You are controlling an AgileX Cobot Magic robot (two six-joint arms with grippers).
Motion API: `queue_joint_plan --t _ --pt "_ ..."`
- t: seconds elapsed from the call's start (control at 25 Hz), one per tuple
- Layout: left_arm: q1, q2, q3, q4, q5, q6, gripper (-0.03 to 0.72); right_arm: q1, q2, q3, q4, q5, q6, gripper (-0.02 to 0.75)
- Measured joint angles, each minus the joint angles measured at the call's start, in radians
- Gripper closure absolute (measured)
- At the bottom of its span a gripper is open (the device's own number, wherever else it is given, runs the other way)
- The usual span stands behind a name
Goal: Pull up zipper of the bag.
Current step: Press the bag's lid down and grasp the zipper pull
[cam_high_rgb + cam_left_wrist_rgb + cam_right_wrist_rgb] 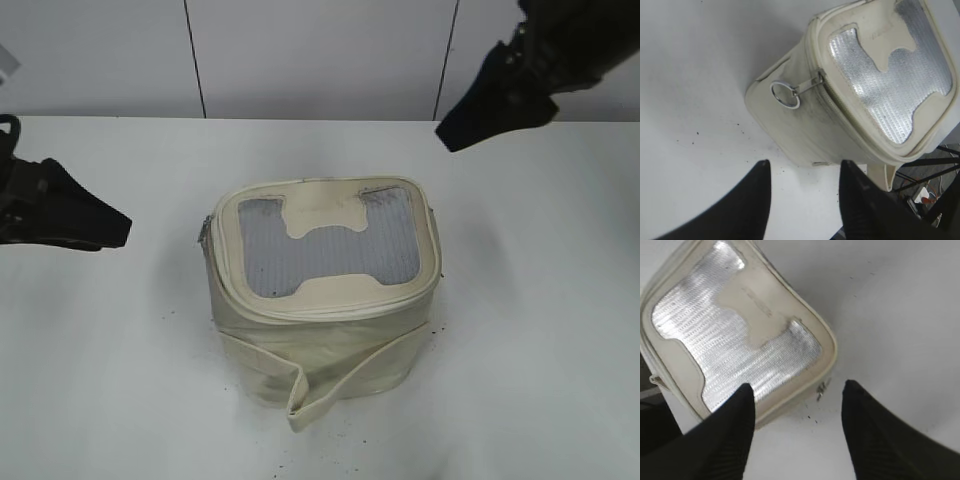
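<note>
The boxy cream bag [325, 300] has a grey mesh top; its zipper [827, 92] carries a silver ring. Both the left gripper [802, 192] and right gripper [797, 412] hang apart, empty.

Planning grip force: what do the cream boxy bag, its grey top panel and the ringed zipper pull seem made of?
Cream boxy bag: probably soft matte fabric or faux leather; it creases. Grey top panel: woven mesh with a silvery sheen. Ringed zipper pull: shiny silver metal, apparently.
</note>
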Motion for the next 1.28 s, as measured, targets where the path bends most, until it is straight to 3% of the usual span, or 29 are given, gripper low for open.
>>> queue_joint_plan --t 0.2,0.52,1.08,1.28 --pt "-0.019 0.095 -0.03 0.008 0.007 0.146 0.338 0.072 0.222 -0.238 0.028 0.114 -0.093 0.332" --pt "-0.18 0.135 -0.082 0.137 -0.133 0.225 0.304 0.176 0.473 -0.555 0.033 0.225 -0.102 0.332" --pt "-0.21 0.136 -0.085 0.242 -0.306 0.231 0.295 0.212 0.616 -0.625 0.079 0.229 -0.108 0.337" --pt "-0.21 0.136 -0.085 0.269 -0.311 0.231 0.23 0.212 0.651 -0.627 0.078 0.229 -0.122 0.337"
